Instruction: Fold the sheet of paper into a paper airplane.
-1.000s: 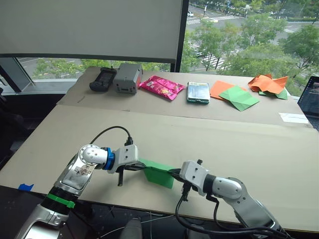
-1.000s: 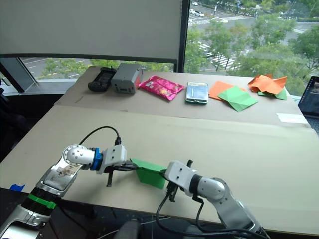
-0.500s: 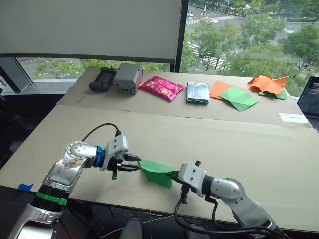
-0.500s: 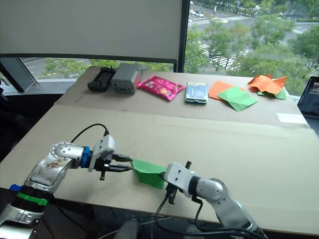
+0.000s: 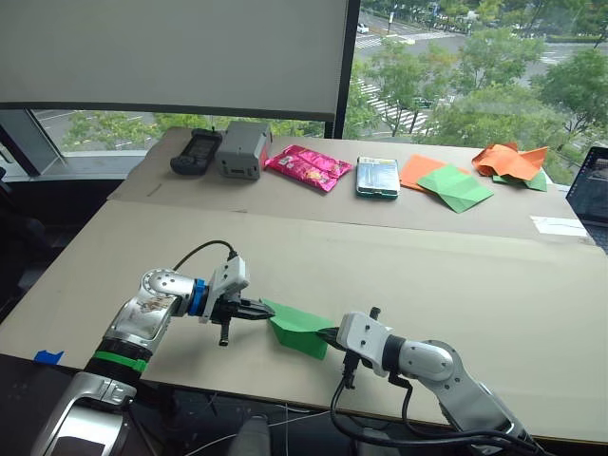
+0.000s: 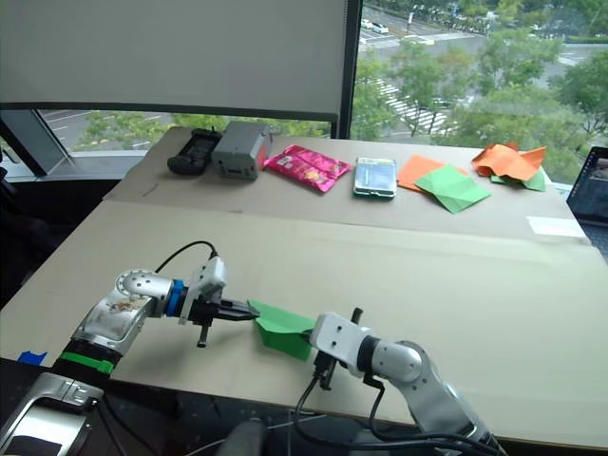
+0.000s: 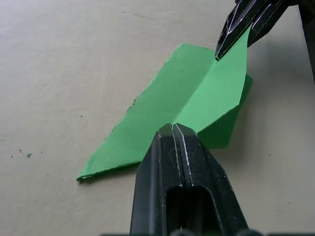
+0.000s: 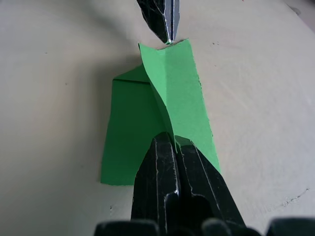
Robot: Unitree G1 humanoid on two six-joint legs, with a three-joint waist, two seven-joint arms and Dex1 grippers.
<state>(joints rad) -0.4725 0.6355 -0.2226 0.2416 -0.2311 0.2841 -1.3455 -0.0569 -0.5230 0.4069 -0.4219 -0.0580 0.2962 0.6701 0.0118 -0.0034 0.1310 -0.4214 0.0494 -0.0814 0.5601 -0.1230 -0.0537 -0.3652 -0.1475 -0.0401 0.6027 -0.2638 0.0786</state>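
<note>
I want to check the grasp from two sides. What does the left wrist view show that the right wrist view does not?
Left wrist view: the left end effector shut on the sheet of paper, with the paper's long pointed corner lying on the table.
Right wrist view: the right end effector shut on its own edge.
Both: the green paper pinched from opposite ends.

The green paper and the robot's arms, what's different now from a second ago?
The left gripper drew back toward the robot's left half a second ago, off the folded green paper, then came back and is now shut on its pointed end. The right gripper kept the paper's other end between its fingers throughout and is now shut on it. The paper stayed near the table's front edge, and the things along the far side stayed put.
</note>
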